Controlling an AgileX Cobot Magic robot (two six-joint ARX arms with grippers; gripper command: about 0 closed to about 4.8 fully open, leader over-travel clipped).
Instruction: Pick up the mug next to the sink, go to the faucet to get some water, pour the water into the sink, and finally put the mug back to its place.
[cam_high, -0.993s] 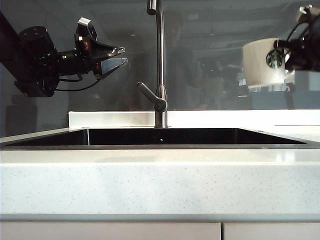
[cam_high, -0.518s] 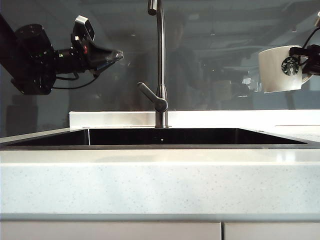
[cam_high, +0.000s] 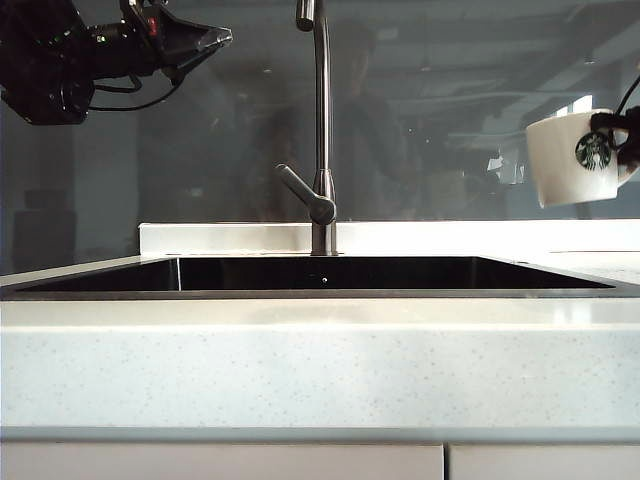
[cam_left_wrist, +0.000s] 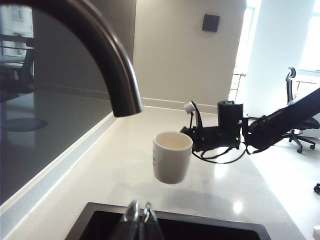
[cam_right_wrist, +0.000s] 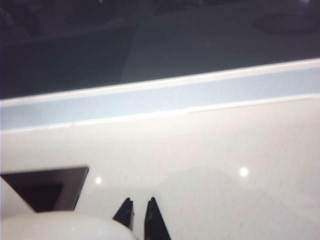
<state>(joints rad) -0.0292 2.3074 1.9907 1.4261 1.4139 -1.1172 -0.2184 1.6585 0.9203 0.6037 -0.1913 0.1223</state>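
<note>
The right end effector (cam_right_wrist: 138, 214) grips the mug (cam_high: 575, 157) – aloft, right of the sink (cam_high: 320, 275); the left end effector (cam_high: 222, 36) is clenched, empty, high beside the faucet (cam_high: 320, 130).

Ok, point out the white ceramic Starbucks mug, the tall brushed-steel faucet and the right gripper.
white ceramic Starbucks mug (cam_high: 572, 158), exterior view, on its side wall left of the green logo.
tall brushed-steel faucet (cam_high: 321, 120), exterior view, on its upright pipe.
right gripper (cam_right_wrist: 139, 210), right wrist view, midway between its fingertips.

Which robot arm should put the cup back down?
The right one. Its gripper already holds the mug in the air over the counter beside the sink. The left gripper is shut, empty, up high by the faucet.
</note>
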